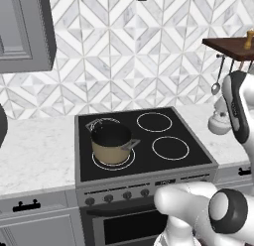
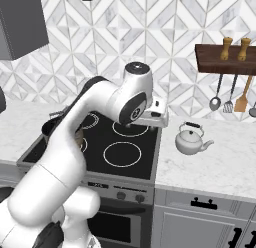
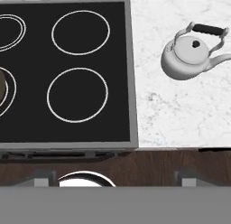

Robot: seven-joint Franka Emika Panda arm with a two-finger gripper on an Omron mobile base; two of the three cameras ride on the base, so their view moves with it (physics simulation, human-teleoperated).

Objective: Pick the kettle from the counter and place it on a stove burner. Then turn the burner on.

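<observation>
The kettle (image 2: 191, 139) is sitting upright on the surface (image 2: 225, 167) to the right of the cooktop (image 2: 125, 157), near that slab's back edge and apart from the cooktop's right edge. In the hand view the kettle (image 3: 191, 56) is showing from above, with its dark-gripped handle arched over the lid knob and its spout pointing away from the stove. The left base view is catching just the kettle (image 1: 219, 122) half hidden behind the white arm.

The tan pot (image 1: 112, 141) is resting on the front left burner, plain in the left base view, while the right base view is hiding most of it behind the arm. The front right stove burner (image 3: 77, 95) is lying bare. A wooden shelf (image 2: 225, 59) with hanging utensils (image 2: 231, 97) is showing above the surface at the right.

The robot's hand (image 2: 152, 114) is hanging above the cooktop's right edge, touching nothing. The fingers are apart. No readable writing is showing anywhere.
</observation>
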